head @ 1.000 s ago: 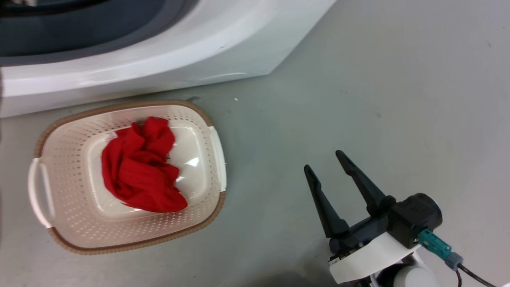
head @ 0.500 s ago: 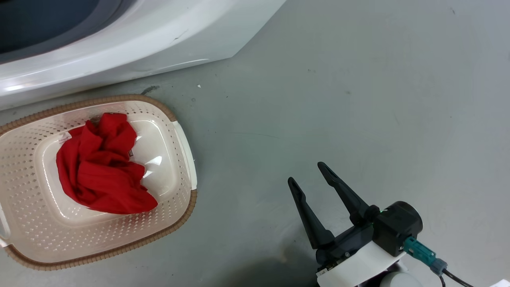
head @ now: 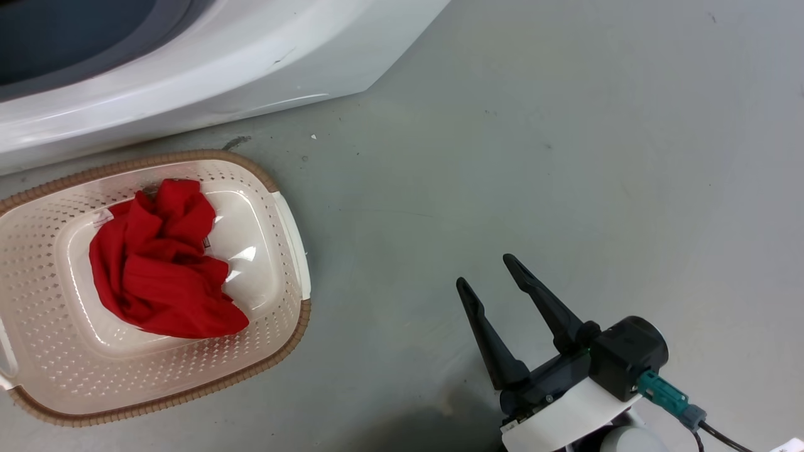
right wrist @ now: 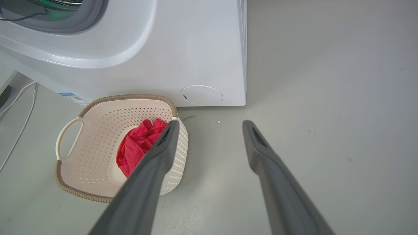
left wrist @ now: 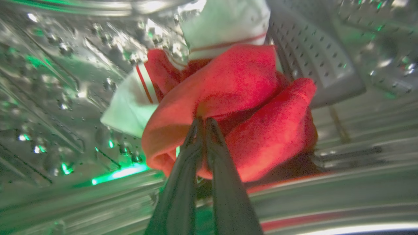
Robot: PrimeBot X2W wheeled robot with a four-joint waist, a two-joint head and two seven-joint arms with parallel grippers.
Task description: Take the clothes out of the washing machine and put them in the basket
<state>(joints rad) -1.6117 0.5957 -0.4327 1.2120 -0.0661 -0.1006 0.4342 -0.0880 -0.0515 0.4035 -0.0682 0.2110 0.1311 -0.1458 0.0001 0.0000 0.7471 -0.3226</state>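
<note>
Since a second ago the head camera has swung, setting the basket (head: 294,336) further left. The right gripper (head: 485,270) hangs spread over the bare floor (head: 565,157), and a red garment (head: 163,270) lies heaped in the basket before the washing machine (head: 220,69). In the left wrist view, the left gripper (left wrist: 203,120) pinches a red-and-white garment (left wrist: 241,85) inside the drum (left wrist: 310,49). In the right wrist view, the fingers stand apart near the basket.

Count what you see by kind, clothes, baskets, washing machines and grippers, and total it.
Clothes bundles: 2, basket bundle and drum bundle
Baskets: 1, the basket
Washing machines: 1, the washing machine
Grippers: 2, left gripper shut on drum bundle, right gripper open
Total: 6
</note>
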